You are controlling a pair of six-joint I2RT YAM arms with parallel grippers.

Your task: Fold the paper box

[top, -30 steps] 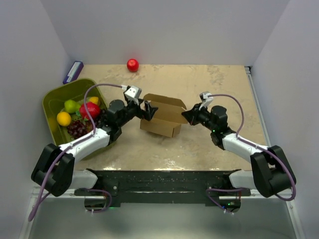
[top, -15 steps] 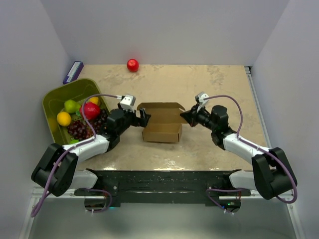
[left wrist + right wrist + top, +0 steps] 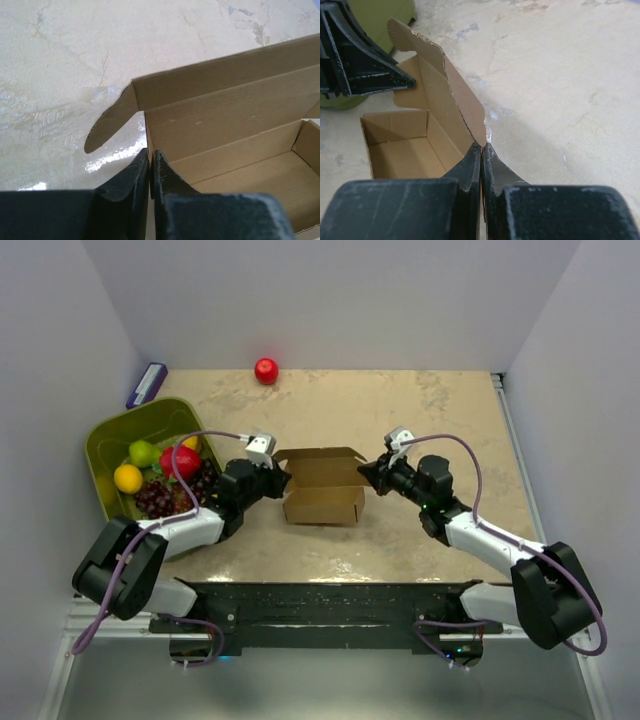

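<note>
Closing from wide apart, the left fingers (image 3: 135, 175) are clamping the left lid flap of the paper box (image 3: 322, 490), sitting open on the table (image 3: 420, 410). The right fingers (image 3: 467, 167) are pinching its opposite flap, readying both ends for folding.

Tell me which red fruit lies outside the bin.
The far red fruit, lying alone on the table. The other red fruit sits in the green bin beside grapes.
</note>
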